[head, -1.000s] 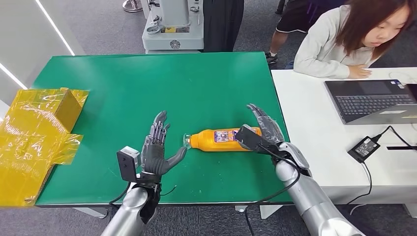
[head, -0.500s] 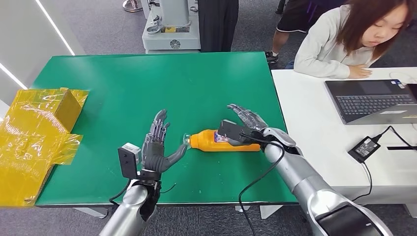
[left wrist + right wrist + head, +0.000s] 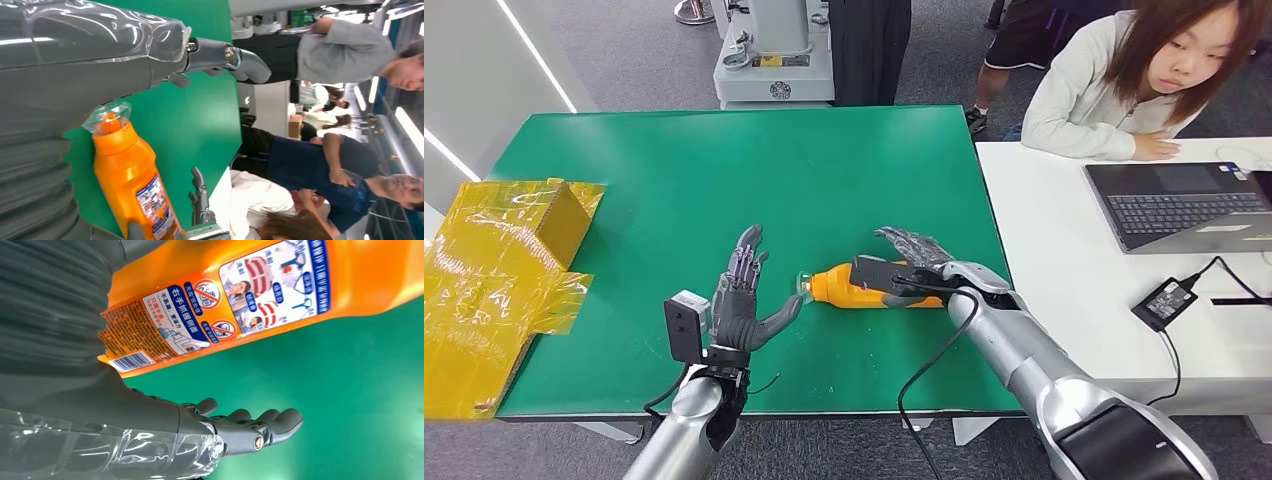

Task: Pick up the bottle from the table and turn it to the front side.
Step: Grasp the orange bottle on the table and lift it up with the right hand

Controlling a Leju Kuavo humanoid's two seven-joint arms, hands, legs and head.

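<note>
A green table [image 3: 724,170] fills the middle of a grey-floored room, with a white desk [image 3: 1064,250] just beyond the right hand's outer side and a yellow-taped box well out past the left hand. On the desk lie a laptop [image 3: 1179,205] and a black power adapter [image 3: 1162,303]; a person [image 3: 1124,80] leans on it. Nothing stands between either hand and the bottle.

The orange bottle [image 3: 864,285] lies on its side between the two hands, its clear cap just beside the left hand's thumb and its base under the right hand.

The right hand [image 3: 914,255] reaches over the bottle's label end, fingers spread past its far side; whether the palm touches the bottle cannot be told. The left hand [image 3: 744,300] stands upright, fingers apart, holding nothing.
</note>
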